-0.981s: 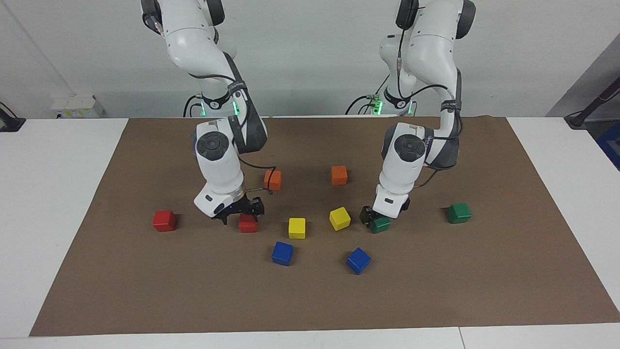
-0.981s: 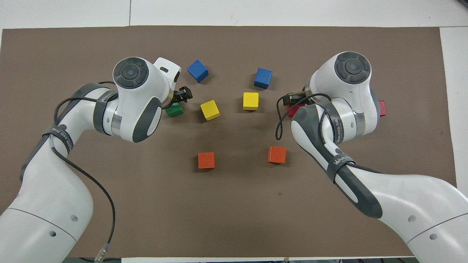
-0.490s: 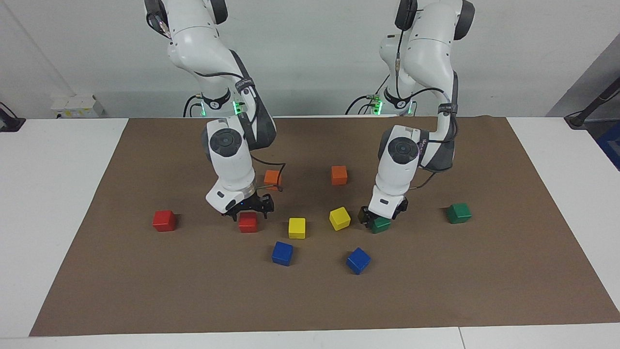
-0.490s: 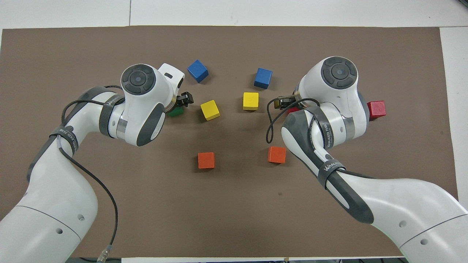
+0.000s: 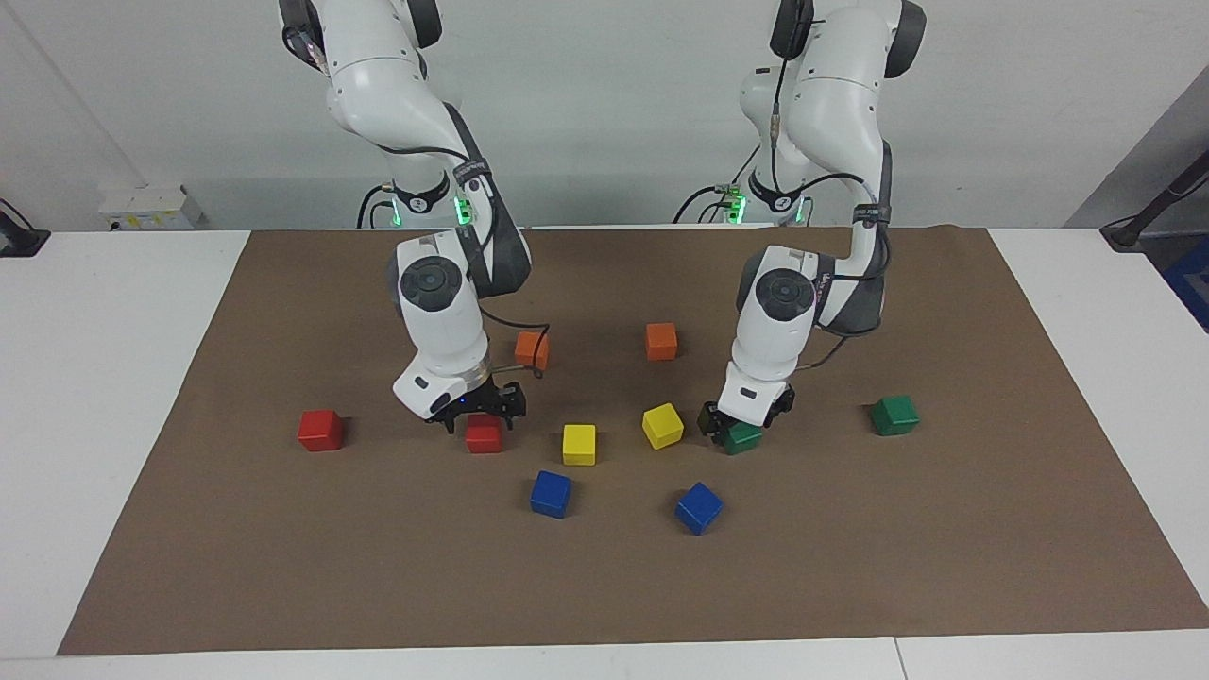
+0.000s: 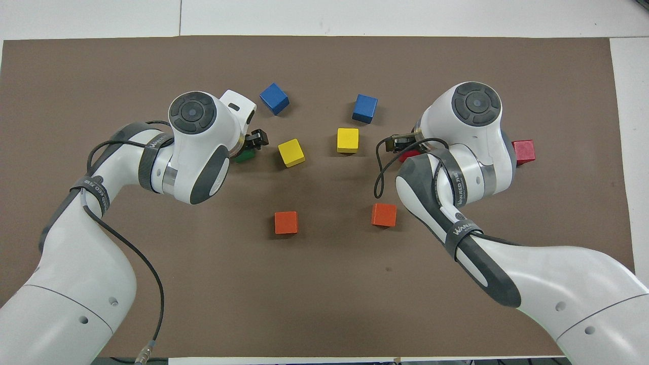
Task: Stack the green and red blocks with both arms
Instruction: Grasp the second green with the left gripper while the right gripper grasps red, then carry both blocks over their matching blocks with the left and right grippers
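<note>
A flat matte brown mat (image 5: pixel 850 567) covers the middle of the white tabletop (image 5: pixel 113 378), and ten small glossy hard-edged cubes sit on it.

The right gripper (image 5: pixel 477 416) is low at a bright red glossy cube (image 5: pixel 484 433), which rests on the mat. Its black fingers (image 5: pixel 451 421) stand on either side of the cube's upper part; whether they press on it I cannot tell. From overhead this red cube shows only as a sliver (image 6: pixel 408 153) under the wrist. The second bright red cube (image 5: pixel 320 429) stands alone on the mat toward the right arm's end of the tabletop.

The left gripper (image 5: pixel 740 425) is down on a dark green glossy cube (image 5: pixel 743 437), its fingers (image 5: pixel 710 418) at the cube's top and sides, the white wrist hiding much of it. Whether they are clamped on the cube I cannot tell. The cube's base looks to be at mat level. The other dark green cube (image 5: pixel 894 415) sits by itself toward the left arm's end.

Between the two grippers lie two yellow cubes (image 5: pixel 579 444) (image 5: pixel 662 425), the second one turned askew. Two blue cubes (image 5: pixel 551 493) (image 5: pixel 698 507) lie farther from the robots, and two orange cubes (image 5: pixel 661 341) (image 5: pixel 531 349) nearer to them.
</note>
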Available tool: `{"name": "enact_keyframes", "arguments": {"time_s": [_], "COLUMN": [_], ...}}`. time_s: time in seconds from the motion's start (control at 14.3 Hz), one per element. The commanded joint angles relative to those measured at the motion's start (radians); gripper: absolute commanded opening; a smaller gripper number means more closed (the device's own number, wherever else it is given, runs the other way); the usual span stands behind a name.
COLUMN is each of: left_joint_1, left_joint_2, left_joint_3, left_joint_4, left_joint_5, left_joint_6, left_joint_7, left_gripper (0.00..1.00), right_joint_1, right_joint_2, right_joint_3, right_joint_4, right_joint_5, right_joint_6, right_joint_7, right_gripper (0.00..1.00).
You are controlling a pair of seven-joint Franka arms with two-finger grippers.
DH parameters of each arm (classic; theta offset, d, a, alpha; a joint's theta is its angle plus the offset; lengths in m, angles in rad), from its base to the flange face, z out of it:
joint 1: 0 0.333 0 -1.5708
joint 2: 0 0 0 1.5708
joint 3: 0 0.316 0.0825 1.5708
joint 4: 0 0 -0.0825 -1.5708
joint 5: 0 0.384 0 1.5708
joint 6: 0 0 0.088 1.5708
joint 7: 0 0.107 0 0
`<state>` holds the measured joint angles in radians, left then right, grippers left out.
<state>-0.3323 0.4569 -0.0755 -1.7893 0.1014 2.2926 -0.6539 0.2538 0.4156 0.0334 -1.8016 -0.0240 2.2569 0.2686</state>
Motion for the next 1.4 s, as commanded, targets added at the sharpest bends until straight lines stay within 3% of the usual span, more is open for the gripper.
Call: {"name": "enact_keyframes", "arguments": {"time_s": [0.0, 0.07, 0.14, 0.21, 0.28, 0.35, 0.42, 0.63, 0.84, 1.12, 1.19, 1.26, 1.33], "left_joint_1": [-0.010, -0.008, -0.008, -0.008, -0.008, -0.010, -0.010, 0.002, 0.062, 0.209, 0.237, 0.271, 0.292], "left_joint_2": [-0.010, -0.010, -0.010, -0.010, -0.010, -0.010, -0.012, -0.012, -0.104, -0.171, -0.181, -0.182, -0.182], "left_joint_3": [0.011, 0.011, 0.011, 0.011, 0.011, 0.011, 0.011, 0.013, 0.010, 0.009, 0.011, 0.010, 0.010], "left_joint_4": [-0.027, -0.025, -0.025, -0.025, -0.025, -0.021, -0.015, 0.102, 0.078, 0.073, 0.073, 0.073, 0.073], "left_joint_5": [0.015, 0.012, 0.011, 0.011, 0.011, 0.011, 0.011, 0.014, 0.012, -0.047, -0.054, -0.055, -0.055], "left_joint_6": [0.036, 0.036, 0.036, 0.034, 0.028, 0.015, -0.008, -0.200, -0.277, -0.367, -0.374, -0.377, -0.372], "left_joint_7": [-0.010, -0.010, -0.012, -0.019, -0.027, -0.027, -0.027, -0.010, 0.097, 0.366, 0.417, 0.456, 0.496], "left_gripper": [1.00, 1.00, 0.92, 0.77, 0.58, 0.24, 0.00, 0.00, 0.00, 0.00, 0.00, 0.00, 0.00], "right_joint_1": [-0.010, -0.010, -0.010, -0.010, -0.010, -0.010, -0.010, -0.010, -0.010, -0.013, -0.013, -0.013, -0.017], "right_joint_2": [-0.018, -0.018, -0.018, -0.018, -0.018, -0.018, -0.015, -0.015, -0.015, -0.017, -0.017, -0.018, -0.024], "right_joint_3": [0.008, 0.008, 0.008, 0.010, 0.008, 0.008, 0.008, 0.008, 0.008, 0.008, 0.008, 0.007, 0.005], "right_joint_4": [-0.045, -0.059, -0.061, -0.061, -0.061, -0.059, -0.059, -0.061, -0.062, -0.065, -0.065, -0.059, -0.052], "right_joint_5": [-0.002, -0.002, -0.002, -0.002, -0.002, -0.002, -0.002, -0.002, -0.001, -0.001, -0.001, -0.001, -0.001], "right_joint_6": [0.042, 0.059, 0.062, 0.062, 0.064, 0.064, 0.064, 0.064, 0.062, 0.058, 0.055, 0.047, 0.038], "right_joint_7": [-0.006, -0.006, -0.006, -0.006, -0.006, -0.006, -0.006, 0.001, 0.008, 0.008, 0.008, 0.008, 0.006], "right_gripper": [1.00, 1.00, 1.00, 1.00, 1.00, 1.00, 1.00, 1.00, 0.91, 0.51, 0.31, 0.02, 0.00]}}
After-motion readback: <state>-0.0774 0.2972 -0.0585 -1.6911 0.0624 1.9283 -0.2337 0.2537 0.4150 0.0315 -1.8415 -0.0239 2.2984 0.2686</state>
